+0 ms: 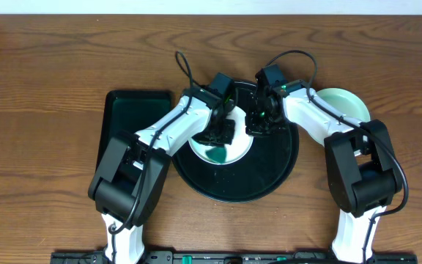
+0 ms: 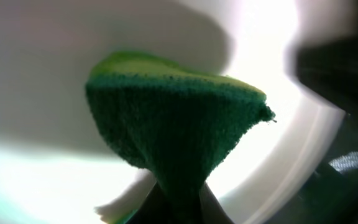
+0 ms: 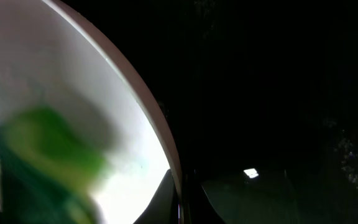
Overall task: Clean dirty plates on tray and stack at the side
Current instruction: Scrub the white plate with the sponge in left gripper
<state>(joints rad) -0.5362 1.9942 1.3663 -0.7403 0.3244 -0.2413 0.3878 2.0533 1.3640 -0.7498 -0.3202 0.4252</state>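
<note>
A small round white plate (image 1: 239, 149) lies inside the round glossy black tray (image 1: 269, 172), toward the tray's far-left side, and a teal-green sponge shows over its near part. The tray sits about midway along the bench (image 1: 50, 88), between the left and right edges. The left pincer (image 1: 222, 132) hangs over this plate, its fingers clamped narrow on the sponge (image 2: 173, 130), which has a dark green scouring face and a yellow-green upper layer. In the left wrist view the sponge fans out from the fingertips just above the plate's pale bowl, but whether it touches the plate cannot be told. The right pincer (image 1: 258, 123) is at the plate's right rim. In the right wrist view the thin white rim runs down between its 2 dark fingers (image 3: 194, 196), which are nipped on the edge. A 2nd plate (image 1: 343, 104), pale mint and unmarked where it shows, lies on the bare wood just beside the tray toward the far-right corner, partly hidden by the right arm. A smaller rectangular black tray (image 1: 127, 117) lies left of the round one. The bench is brown wood with a strong grain, and a pale strip shows beyond its far edge.
</note>
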